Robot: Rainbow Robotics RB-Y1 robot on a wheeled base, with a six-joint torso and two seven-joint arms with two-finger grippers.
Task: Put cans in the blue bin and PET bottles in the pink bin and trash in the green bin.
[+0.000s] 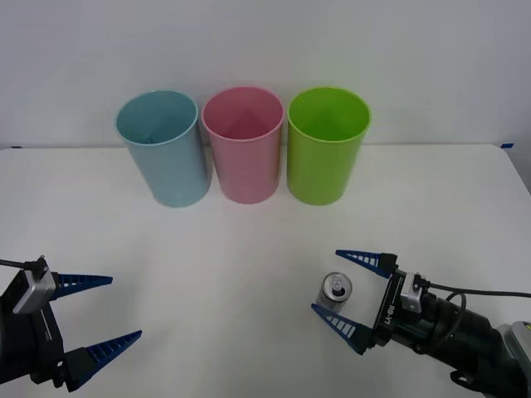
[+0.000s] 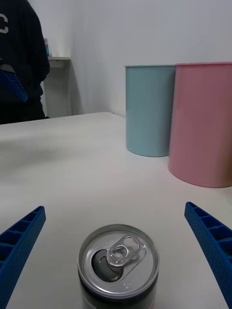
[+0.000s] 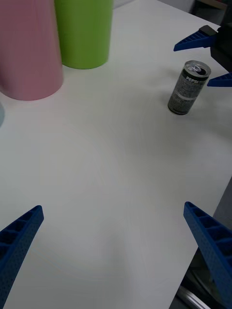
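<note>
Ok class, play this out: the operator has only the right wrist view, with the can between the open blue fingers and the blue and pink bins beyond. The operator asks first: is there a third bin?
Observer: Yes. A green bin stands beside the pink bin, at the right end of the row.
Operator: Where is the other arm?
Observer: The left tool hangs open over the table near its front left, well apart from the can.
Operator: What does the can's side look like?
Observer: In the left wrist view it is dark, with white PEPSI lettering near the top.
</note>
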